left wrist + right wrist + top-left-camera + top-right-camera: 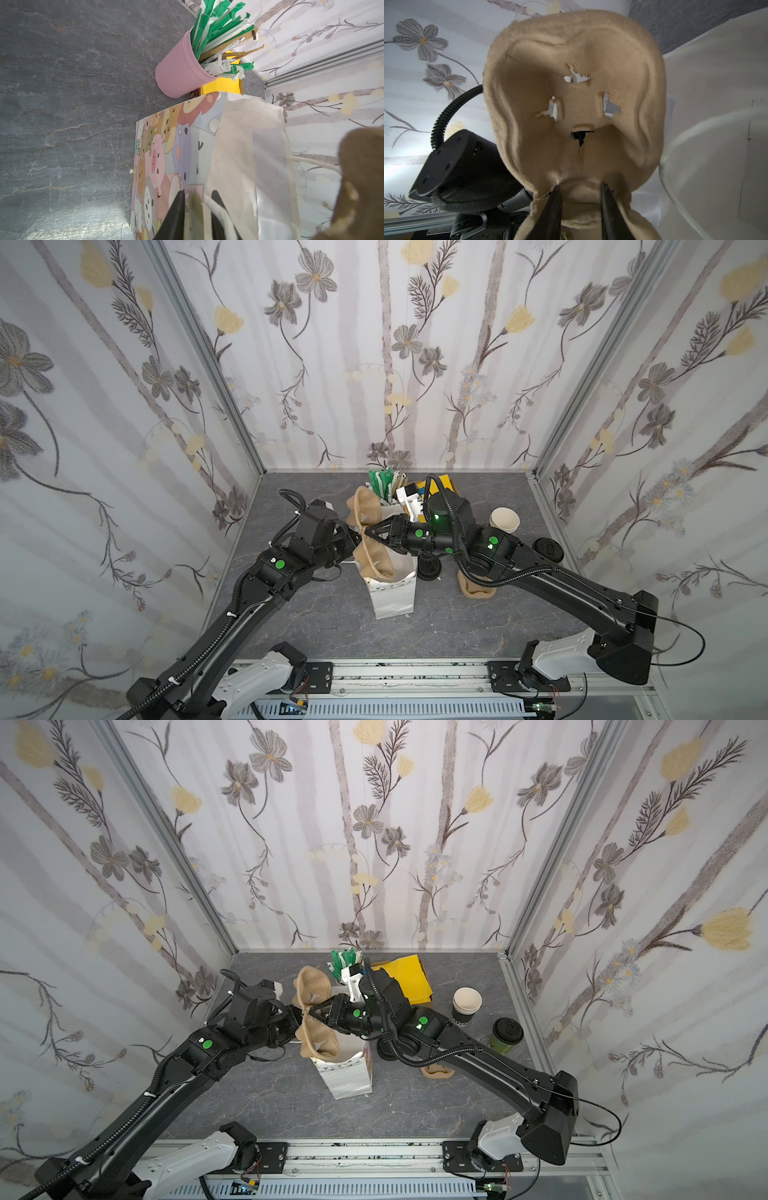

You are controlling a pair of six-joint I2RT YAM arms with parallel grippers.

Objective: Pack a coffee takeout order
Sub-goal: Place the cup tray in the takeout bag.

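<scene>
One small green paper cup [505, 1038], black-lidded and upright, is seen near the table's [415, 1115] right edge; one folded bright yellow napkin [409, 977] lies by the back edge. One tan pulp carrier [575, 104] is clamped at its narrow middle by the right gripper [580, 185] (a second carrier [473, 593] lies under that arm), while the paper bag's [239, 145] rim is straddled by the left gripper [198, 192], fingers parted.
</scene>
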